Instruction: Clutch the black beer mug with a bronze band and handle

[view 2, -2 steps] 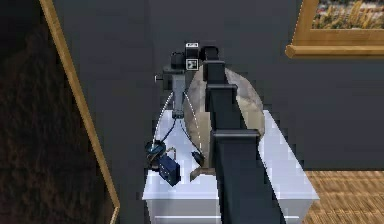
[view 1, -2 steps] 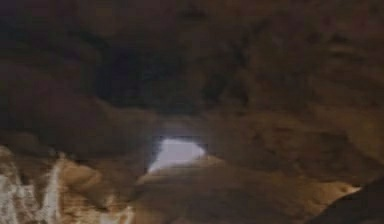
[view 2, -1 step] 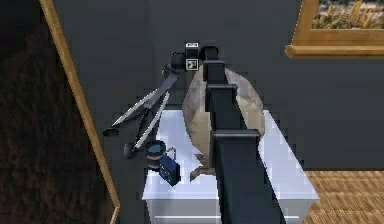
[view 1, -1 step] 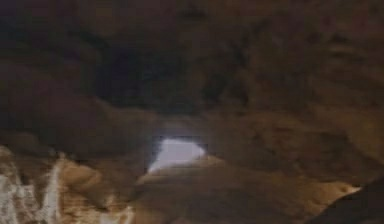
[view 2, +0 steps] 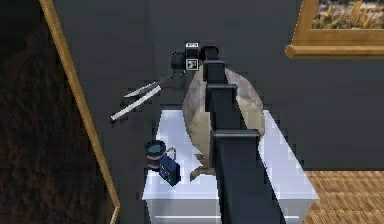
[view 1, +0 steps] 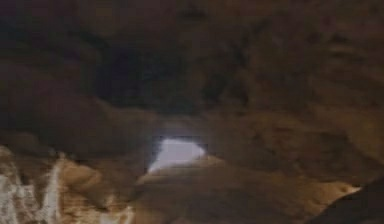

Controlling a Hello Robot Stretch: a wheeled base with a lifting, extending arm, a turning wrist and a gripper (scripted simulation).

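Your arm [view 2: 232,160] crosses the white desk [view 2: 288,178] past a tan rounded lump [view 2: 252,105], and the claw [view 2: 122,106], its spread impossible to tell, holds nothing against bare wall beyond the far left edge, likely overreaching the dark mug [view 2: 160,160] on the near left corner.

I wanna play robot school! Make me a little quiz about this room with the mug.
1. True or false: the black mug stands on the table.
2. What hangs on the wall at the arm side view's upper right? A) a clock B) a framed picture C) a mirror
3. Fill in: the table's colour is ____.
Key: 1 true; 2 B; 3 white.
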